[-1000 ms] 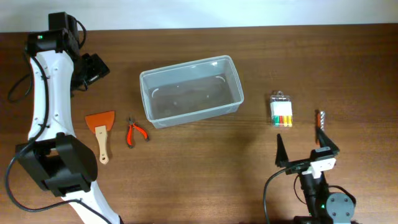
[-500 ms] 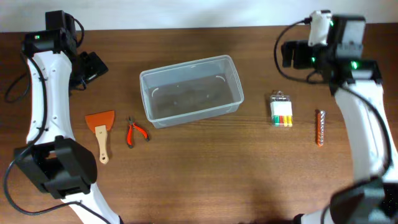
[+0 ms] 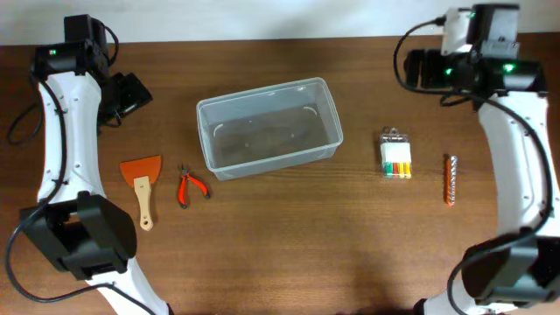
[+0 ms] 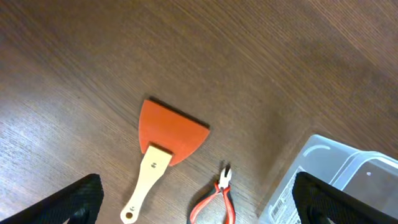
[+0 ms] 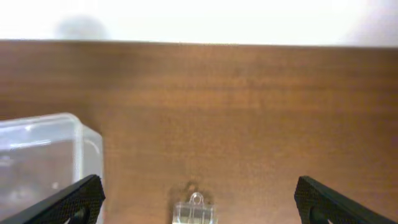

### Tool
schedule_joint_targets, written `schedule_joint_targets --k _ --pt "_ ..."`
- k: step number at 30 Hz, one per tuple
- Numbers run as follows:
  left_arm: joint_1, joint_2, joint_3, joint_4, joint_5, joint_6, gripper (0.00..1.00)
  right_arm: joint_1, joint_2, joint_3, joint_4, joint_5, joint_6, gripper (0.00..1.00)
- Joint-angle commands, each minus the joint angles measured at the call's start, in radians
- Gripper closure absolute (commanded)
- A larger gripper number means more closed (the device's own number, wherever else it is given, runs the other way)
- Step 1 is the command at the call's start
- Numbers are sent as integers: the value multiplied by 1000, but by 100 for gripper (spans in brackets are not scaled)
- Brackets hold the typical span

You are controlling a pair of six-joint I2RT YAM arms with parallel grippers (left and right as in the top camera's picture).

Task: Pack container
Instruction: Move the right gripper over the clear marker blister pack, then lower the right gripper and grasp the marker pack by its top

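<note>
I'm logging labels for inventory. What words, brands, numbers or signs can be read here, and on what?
None readable in any view.
On the container: a pale patch on its wall, left wrist view, too blurred to read.
On the small clear pack: coloured stripes, any print too small.
On the scraper and pliers: no markings visible.

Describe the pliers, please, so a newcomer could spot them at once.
Start at the clear container in the middle of the table. To its left lie two tools; the pliers are the nearer one. Unlike the wooden-handled orange scraper beside them, they are small, with red grips.
</note>
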Motion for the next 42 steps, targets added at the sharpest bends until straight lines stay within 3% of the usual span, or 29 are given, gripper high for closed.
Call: schedule_joint_targets --k 1,8,22,25,30,35,42 --pt "4 -15 11 0 -7 -12 1 0 -31 181 -54 10 -3 1" --pt "4 -15 11 0 -8 -12 1 1 -31 302 -177 9 -3 1" --pt "4 -15 11 0 -7 -12 1 0 3 283 -426 110 -3 1" --pt "4 -15 11 0 -7 -12 1 0 4 222 -426 111 -3 1" --pt "4 -15 11 0 -7 -12 1 -1 4 -35 -373 125 -3 1" --pt "4 -15 11 1 -7 -12 1 -1 4 -112 -362 127 1 1" --pt "4 -15 11 0 -8 -12 1 -2 6 -285 -203 126 16 1"
